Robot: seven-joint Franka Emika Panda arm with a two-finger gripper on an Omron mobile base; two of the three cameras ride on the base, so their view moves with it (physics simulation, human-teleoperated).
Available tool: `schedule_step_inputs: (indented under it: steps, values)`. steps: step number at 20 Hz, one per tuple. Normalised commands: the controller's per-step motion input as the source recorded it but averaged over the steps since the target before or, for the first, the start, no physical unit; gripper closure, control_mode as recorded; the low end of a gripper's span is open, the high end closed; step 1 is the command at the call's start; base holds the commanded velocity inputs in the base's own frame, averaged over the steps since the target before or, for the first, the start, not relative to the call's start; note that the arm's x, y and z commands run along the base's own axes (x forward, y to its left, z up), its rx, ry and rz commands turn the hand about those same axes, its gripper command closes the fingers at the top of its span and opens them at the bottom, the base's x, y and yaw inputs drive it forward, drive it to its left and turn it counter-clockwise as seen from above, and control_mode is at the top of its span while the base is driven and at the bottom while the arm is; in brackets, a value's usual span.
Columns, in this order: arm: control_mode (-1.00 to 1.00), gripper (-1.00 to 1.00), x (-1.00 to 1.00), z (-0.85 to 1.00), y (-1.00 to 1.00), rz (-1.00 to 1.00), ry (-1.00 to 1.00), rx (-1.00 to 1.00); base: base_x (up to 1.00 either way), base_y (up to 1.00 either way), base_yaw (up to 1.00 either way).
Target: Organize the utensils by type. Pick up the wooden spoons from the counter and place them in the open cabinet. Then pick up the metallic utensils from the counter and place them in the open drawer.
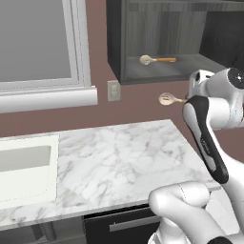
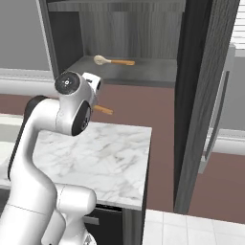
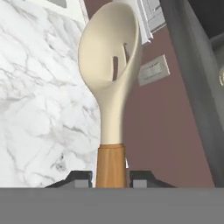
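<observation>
The gripper (image 3: 111, 178) is clamped on the tan handle of a slotted wooden spoon (image 3: 111, 83). In the hand view the two dark fingertips (image 3: 81, 178) sit tight against either side of the handle, and the pale oval bowl, pierced by two narrow slots, stands out ahead of the fingers.

In the left base view this held spoon (image 1: 167, 99) is in the air, in front of the brown wall and below the open cabinet (image 1: 162, 71), with its bowl pointing left and its handle running back toward the white arm. In the right base view only its handle end (image 2: 103, 110) shows, projecting past the wrist – above the far part of the counter (image 2: 110, 158).

A second wooden spoon (image 1: 156, 59) lies flat on the cabinet's bottom shelf, bowl to the left and handle to the right. The right base view shows the same spoon (image 2: 113, 61) on the shelf, well apart from the held one, with the cabinet's dark door (image 2: 203, 95) standing open at the right.

The marble counter (image 1: 114, 162) lies below the arm. A white sink (image 1: 26, 167) is set into its left part, under a window (image 1: 43, 43). A wall outlet (image 1: 113, 90) sits on the brown wall just below the cabinet's left corner.
</observation>
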Motion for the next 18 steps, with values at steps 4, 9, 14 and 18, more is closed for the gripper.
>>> schedule_step_inputs:
  steps: [4, 9, 14, 18]
  values:
    - [-1.0, 1.0, 0.06, 0.52, 0.0, 0.0, 0.0, -0.19, 0.0, 0.0, 0.0]
    - [-1.0, 1.0, 0.26, 0.33, -0.06, 0.0, -0.07, -0.16, 0.0, 0.0, 0.0]
    - [-1.0, 1.0, 0.33, 0.36, -0.25, 0.0, -0.17, -0.03, 0.0, 0.0, 0.0]
    - [-1.0, 1.0, 0.41, 0.43, -0.24, 0.0, -0.05, 0.0, 0.0, 0.0, 0.0]
